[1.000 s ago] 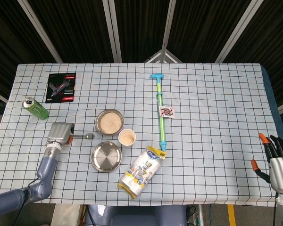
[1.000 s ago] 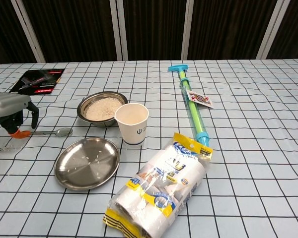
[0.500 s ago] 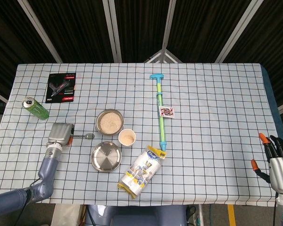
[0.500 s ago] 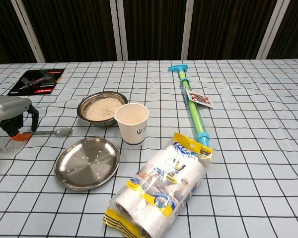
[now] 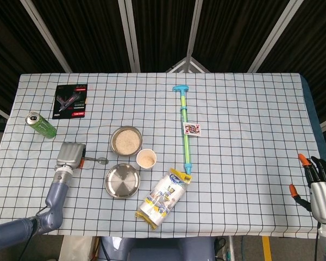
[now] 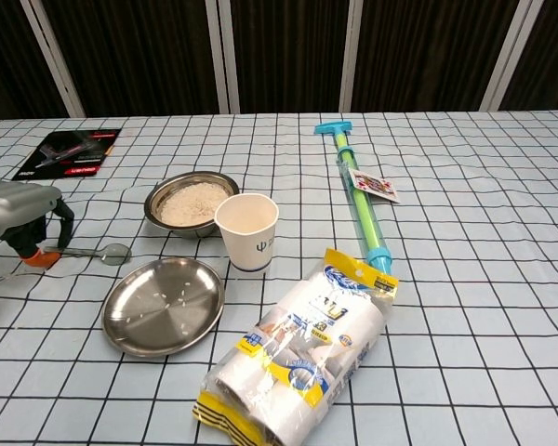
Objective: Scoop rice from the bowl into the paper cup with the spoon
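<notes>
- The table (image 5: 250,136), covered in a checked cloth, is carrying everything; the left hand (image 5: 69,155) is sitting low over its left side and the right hand (image 5: 318,182) is hanging beyond its right edge.
- A long green and blue pump toy (image 5: 185,129) is lying lengthwise well to the right of the left hand, with a playing card (image 5: 192,129) resting against it.
- A plastic bag of rolls (image 5: 163,197) is lying to the right of and nearer than the left hand.
- The empty steel plate (image 6: 164,305) is sitting just right of the left hand and slightly nearer the robot.
- The steel bowl (image 5: 126,140) is holding rice, to the right of and a little beyond the left hand.
- A black card pack (image 5: 71,100) is lying well beyond the left hand.
- The paper cup (image 6: 246,232) is standing upright just right of the bowl, with rice showing inside in the head view.
- A green can (image 5: 41,124) is standing upright beyond and left of the left hand.
- The spoon (image 6: 100,251) is lying on the cloth, its round end pointing right toward the plate and its handle running under the left hand's fingers (image 6: 39,238), which are curling down around it; whether they are actually gripping it I cannot tell.
- The right hand is holding nothing, its fingers spread apart, far from the spoon.
</notes>
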Robot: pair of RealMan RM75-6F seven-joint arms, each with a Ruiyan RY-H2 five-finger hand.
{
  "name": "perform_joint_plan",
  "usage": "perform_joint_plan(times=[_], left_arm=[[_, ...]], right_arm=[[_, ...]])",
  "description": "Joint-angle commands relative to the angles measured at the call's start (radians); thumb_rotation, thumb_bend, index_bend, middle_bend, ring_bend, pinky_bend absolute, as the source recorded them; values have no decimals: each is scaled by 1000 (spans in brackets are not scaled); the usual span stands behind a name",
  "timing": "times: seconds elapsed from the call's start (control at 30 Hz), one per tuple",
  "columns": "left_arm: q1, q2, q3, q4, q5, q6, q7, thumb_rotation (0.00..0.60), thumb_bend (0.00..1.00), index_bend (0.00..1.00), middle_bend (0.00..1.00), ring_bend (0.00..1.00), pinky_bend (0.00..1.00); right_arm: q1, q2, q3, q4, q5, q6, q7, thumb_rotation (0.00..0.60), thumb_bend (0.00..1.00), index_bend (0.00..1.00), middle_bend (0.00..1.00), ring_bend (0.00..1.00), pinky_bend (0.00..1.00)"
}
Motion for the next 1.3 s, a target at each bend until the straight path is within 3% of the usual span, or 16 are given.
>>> perform_joint_plan(times=[0.03, 0.77, 0.97, 1.3], left_arm=[[2, 8, 0, -11, 10, 7, -10, 600, 442, 541, 1000, 1000, 1000], [-24, 121, -22, -125, 11, 35, 14, 600, 599, 530, 1000, 1000, 1000], [-77, 151, -50, -157, -19, 27, 80, 600, 618, 527, 1000, 1000, 1000], [-228, 165, -109, -157, -172, 3, 267, 600, 625, 520, 1000, 1000, 1000]], right_arm=[[0, 0, 0, 0, 0, 0, 0, 600, 383, 69, 219, 133, 137], [0, 1, 0, -2, 1, -3, -2, 600, 383, 68, 219, 133, 137], [0, 1, 0, -2, 1, -3, -3, 600, 383, 68, 219, 133, 137], [-3, -1, 1, 1, 1, 2, -4, 600, 383, 69, 219, 133, 137]])
